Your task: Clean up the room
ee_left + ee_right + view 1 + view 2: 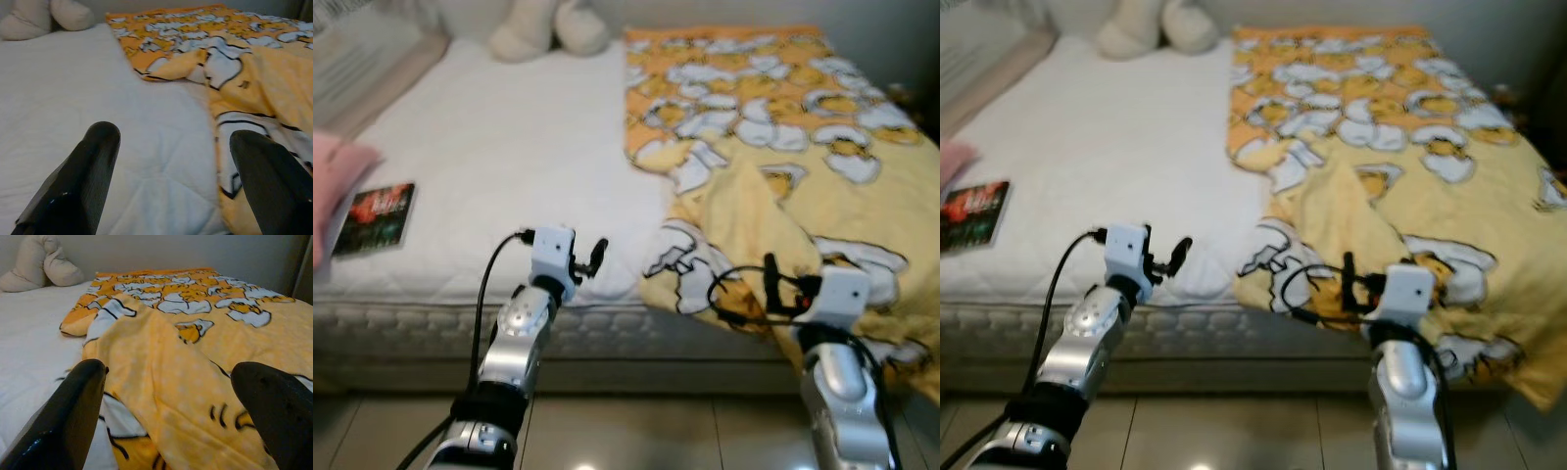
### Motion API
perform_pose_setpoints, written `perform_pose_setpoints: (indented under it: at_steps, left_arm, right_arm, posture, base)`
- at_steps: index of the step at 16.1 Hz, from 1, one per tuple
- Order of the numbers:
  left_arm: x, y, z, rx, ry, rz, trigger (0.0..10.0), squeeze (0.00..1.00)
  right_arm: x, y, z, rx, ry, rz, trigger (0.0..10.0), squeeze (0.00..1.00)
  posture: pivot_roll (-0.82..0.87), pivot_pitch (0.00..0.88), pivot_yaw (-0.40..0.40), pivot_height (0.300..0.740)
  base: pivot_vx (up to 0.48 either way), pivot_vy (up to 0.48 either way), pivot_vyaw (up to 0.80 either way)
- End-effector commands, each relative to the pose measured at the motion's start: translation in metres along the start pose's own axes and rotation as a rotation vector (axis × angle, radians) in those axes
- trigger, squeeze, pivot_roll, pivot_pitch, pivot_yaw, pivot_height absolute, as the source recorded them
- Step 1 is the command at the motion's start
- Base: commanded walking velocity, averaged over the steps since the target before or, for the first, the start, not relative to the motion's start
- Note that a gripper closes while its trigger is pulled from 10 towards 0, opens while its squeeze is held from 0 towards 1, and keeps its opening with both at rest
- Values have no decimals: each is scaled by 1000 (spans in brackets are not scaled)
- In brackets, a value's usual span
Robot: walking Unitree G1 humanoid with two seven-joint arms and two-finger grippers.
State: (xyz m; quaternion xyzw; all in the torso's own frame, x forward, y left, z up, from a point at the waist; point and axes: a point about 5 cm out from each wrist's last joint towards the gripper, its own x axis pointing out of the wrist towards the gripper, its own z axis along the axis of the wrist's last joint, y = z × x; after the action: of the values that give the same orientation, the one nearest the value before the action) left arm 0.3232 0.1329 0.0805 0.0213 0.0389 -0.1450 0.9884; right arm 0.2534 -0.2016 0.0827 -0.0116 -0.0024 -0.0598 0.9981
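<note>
Both grippers were held raised at the bed's near edge, fingers spread wide, nothing held. This was judged a pre-grasp stance. Right gripper [770, 284] was poised just over the rumpled yellow blanket [773, 137] at that edge. Left gripper [597, 257] was aimed over bare white mattress [509, 166], blanket just beside. A book [374, 217] lay farther along the edge.

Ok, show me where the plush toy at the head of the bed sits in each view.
Left eye view: plush toy at the top edge, left of centre.
Right eye view: plush toy at the top edge, further left.
Left wrist view: top left corner, beyond the open left gripper.
Right wrist view: top left, beyond the open right gripper.
Shared landmark: the yellow blanket just beside it.
</note>
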Motion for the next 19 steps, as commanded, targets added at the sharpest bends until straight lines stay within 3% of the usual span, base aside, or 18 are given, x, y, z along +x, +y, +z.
perform_pose_setpoints:
  at_steps: [1,11,16,19]
  left_arm:
    - [3,3,3,4,-6,-2,10000,0]
    - [13,-5,1,27,33,-51,10000,0]
    - [14,-9,1,62,9,-56,10000,0]
    - [14,-14,-1,13,23,-67,10000,0]
  right_arm:
    - [0,2,4,-4,-24,3,10000,0]
    - [-11,1,3,1,-30,-5,10000,0]
    - [-11,1,5,10,-48,-19,10000,0]
    - [-10,1,4,2,-40,-13,10000,0]
  posture:
    - [-132,0,85,740]
    - [-161,0,93,740]
    - [-166,0,97,740]
    - [-170,0,98,740]
  base:
    - [0,0,-575]
    - [28,468,-578]
    - [266,54,-346]
    - [305,0,0]
